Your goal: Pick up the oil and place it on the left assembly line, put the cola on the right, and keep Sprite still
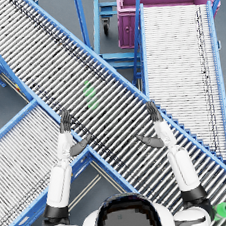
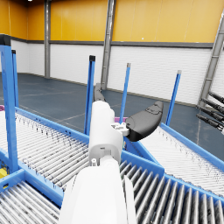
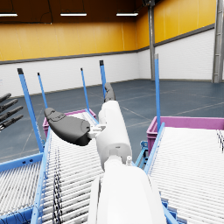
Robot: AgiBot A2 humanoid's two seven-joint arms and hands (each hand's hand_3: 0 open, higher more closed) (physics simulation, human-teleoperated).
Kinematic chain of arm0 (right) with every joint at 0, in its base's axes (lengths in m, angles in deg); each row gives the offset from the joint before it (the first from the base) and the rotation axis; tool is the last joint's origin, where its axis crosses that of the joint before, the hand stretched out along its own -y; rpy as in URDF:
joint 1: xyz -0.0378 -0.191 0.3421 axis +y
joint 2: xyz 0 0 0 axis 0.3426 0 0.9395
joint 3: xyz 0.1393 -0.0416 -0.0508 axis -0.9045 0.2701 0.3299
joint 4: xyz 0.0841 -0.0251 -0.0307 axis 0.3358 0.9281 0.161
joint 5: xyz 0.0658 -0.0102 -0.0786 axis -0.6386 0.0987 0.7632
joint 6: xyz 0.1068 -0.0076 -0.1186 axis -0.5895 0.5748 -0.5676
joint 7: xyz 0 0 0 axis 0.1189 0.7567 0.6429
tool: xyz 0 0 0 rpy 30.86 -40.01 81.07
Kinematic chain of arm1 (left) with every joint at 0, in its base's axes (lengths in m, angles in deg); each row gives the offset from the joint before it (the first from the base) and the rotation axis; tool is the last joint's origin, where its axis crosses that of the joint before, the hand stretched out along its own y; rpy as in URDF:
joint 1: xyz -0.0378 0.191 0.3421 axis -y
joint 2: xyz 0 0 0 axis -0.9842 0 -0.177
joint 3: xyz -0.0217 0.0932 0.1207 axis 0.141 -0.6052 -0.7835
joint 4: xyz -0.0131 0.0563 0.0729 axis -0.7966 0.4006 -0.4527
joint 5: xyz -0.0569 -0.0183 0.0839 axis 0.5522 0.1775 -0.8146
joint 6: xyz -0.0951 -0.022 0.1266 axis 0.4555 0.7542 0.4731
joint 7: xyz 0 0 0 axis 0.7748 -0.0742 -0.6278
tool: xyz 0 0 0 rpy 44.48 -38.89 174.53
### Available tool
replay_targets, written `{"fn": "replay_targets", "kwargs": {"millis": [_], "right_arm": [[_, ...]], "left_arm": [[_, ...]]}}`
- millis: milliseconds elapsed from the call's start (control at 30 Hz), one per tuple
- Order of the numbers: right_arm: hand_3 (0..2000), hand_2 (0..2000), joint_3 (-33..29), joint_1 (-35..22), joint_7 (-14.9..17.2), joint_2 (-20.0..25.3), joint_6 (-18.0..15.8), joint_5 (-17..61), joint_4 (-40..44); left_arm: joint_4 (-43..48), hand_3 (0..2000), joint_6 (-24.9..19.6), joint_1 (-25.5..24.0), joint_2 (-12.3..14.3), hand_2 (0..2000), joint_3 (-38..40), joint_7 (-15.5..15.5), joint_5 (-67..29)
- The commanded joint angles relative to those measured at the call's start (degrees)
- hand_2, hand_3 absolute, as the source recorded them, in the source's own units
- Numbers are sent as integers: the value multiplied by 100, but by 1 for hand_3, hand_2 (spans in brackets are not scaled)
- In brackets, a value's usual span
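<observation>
Steel rollers of the central conveyor are running diagonally beneath both arms. The fingers of the left hand are hanging spread apart and gripping nothing; those of the right hand are hanging the same way, open and empty, above the rollers. A faint green bottle is lying on the central conveyor just ahead of the left hand, and a second green bottle is showing beside the right upper arm. Both are probably Sprite, so neither hand should be brushing them. Neither the oil nor the cola is showing in any view, so the step in hand is likely waiting. While it is waiting, both hands are best hovering clear of the rollers, with the fingers open and ready to close around a bottle's body. The left assembly line is lying beside the left arm. The right assembly line is leading up to a pink bin.
</observation>
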Motion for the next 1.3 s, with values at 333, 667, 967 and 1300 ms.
{"fn": "replay_targets", "kwargs": {"millis": [333, 667, 967, 1300], "right_arm": [[0, 0, 0, 0, 0, 0, 0, 0, 0], [0, 0, 0, 0, 0, 0, 0, 0, 0], [0, 0, 0, 0, 0, 0, 0, 0, 0], [0, 0, 0, 0, 0, 0, 0, 0, 0]], "left_arm": [[0, 0, 0, 0, 0, 0, 0, 0, 0], [0, 0, 0, 0, 0, 0, 0, 0, 0], [0, 0, 0, 0, 0, 0, 0, 0, 0], [0, 0, 0, 0, 0, 0, 0, 0, 0]]}}
